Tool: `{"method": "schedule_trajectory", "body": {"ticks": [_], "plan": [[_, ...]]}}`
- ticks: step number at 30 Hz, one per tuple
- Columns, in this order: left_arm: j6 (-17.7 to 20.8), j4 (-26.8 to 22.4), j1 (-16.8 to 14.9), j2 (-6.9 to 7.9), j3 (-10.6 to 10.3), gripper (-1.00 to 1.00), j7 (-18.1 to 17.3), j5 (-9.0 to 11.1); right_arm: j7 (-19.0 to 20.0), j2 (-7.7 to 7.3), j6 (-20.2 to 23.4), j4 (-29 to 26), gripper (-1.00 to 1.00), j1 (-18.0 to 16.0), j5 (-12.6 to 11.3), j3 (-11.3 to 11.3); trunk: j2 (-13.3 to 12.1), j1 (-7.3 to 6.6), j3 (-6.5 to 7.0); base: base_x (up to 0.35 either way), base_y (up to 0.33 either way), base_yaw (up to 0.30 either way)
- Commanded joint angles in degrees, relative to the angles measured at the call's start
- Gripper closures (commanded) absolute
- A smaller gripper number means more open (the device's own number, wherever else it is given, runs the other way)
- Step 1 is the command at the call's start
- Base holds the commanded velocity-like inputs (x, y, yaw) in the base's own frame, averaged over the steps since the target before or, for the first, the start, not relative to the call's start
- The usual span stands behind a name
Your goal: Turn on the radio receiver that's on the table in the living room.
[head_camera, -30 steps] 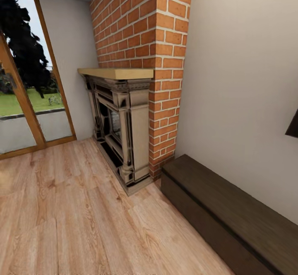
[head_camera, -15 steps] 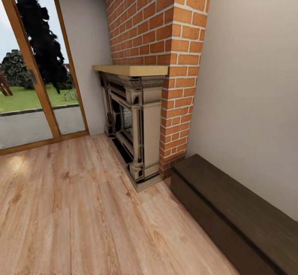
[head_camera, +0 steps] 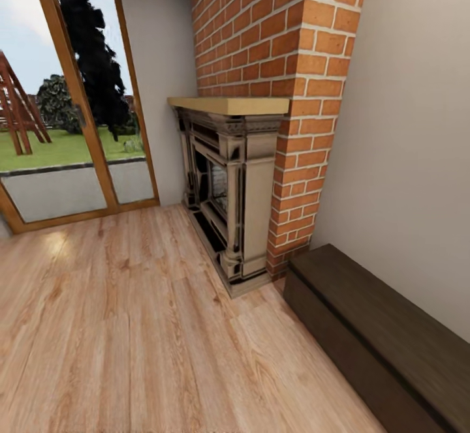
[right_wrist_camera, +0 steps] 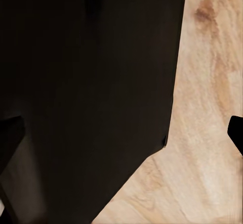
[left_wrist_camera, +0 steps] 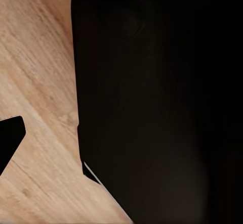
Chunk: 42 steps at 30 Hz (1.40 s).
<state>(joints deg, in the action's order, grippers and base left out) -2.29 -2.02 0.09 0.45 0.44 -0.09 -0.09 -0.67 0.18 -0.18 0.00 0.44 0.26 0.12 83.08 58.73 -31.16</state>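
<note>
Task progress: early, transit phase, judged from scene. Head view: brick fireplace (head_camera: 241,179), glass door (head_camera: 72,100), dark low cabinet (head_camera: 385,335), plank floor (head_camera: 130,328). Radio receiver, table: location undetermined. Gripper opening/load: cannot tell. Remaining: locate table, approach, switch on.

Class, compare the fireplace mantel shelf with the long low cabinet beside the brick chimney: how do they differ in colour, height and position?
The mantel shelf is pale yellowish wood; the low cabinet is very dark brown wood. The mantel shelf sits high, on top of the ornate fireplace surround, while the low cabinet stands on the plank floor. The shelf juts from the brick chimney; the cabinet runs along the pale wall. Both have flat, bare tops.
</note>
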Motion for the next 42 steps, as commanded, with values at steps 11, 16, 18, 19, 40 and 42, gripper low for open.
{"method": "schedule_trajectory", "body": {"ticks": [11, 16, 18, 19, 40, 42], "plan": [[0.0, 0.0, 0.0, 0.02, 0.0, -1.0, 0.0, 0.0, 0.0, 0.0, 0.0, 0.0, -1.0, 0.0, 0.0, 0.0, 0.0, 0.0, -0.82, 0.0, 0.0, 0.197], [0.0, 0.0, 0.0, 0.05, 0.0, -1.0, 0.0, 0.0, 0.0, -0.02, -0.1, 0.0, -1.0, 0.0, 0.0, -0.1, 0.0, 0.0, -0.99, 0.0, 0.0, 0.098], [0.0, 0.0, 0.0, 0.05, 0.0, -1.0, 0.0, 0.0, 0.0, -0.01, -0.1, 0.0, -1.0, 0.0, -0.1, -0.2, 0.0, 0.0, -1.0, 0.0, 0.0, 0.024], [0.0, 0.0, 0.0, 0.06, 0.0, -1.0, 0.0, 0.0, 0.0, -0.01, -0.1, 0.0, -1.0, 0.0, -0.1, -0.2, 0.0, 0.0, -1.0, 0.0, 0.0, 0.087], [0.0, 0.0, 0.0, 0.08, 0.0, -1.0, 0.0, 0.0, 0.0, 0.0, -0.1, 0.0, -1.0, 0.0, -0.1, 0.0, 0.0, 0.0, -1.01, 0.0, 0.0, 0.252], [0.0, 0.0, 0.0, 0.06, 0.0, -1.0, 0.0, 0.0, 0.0, 0.0, -0.1, 0.0, -1.0, 0.0, 0.0, 0.0, 0.0, 0.0, -1.01, 0.0, 0.0, 0.273]]}}
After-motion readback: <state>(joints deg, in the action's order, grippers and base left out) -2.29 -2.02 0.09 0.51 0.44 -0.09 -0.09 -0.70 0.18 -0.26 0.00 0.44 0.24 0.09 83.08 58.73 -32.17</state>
